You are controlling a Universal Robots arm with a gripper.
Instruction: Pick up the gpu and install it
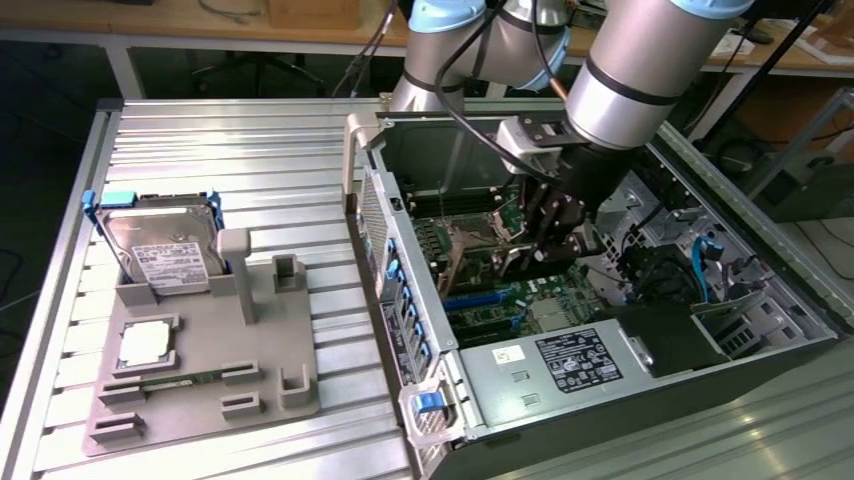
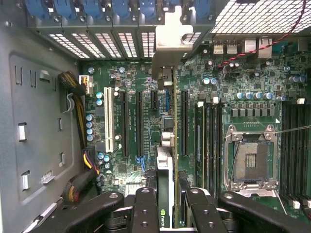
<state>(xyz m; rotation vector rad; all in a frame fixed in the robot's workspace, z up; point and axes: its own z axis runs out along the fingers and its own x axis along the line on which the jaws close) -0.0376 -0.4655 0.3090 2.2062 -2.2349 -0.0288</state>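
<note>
On the ribbed metal counter (image 1: 240,140), toward its edge on the exterior view's left, a white-labelled silver hard drive (image 1: 160,250) is resting in a grey fixture (image 1: 287,340). Rightward, inside the open black computer case (image 1: 801,345), the black fingers (image 2: 144,208) are clamping, partly closed, the thin green gpu (image 2: 165,167) with silver end bracket, edge-on above the long black slots (image 2: 140,126) of the green motherboard (image 2: 243,73). Any tilt is risking its edge jamming beside a slot.

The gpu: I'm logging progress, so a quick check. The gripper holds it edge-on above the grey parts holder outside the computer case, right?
Not quite. The gripper does hold the gpu edge-on, but inside the open computer case, above the motherboard, not above the grey parts holder outside. The wrist view shows it.
</note>
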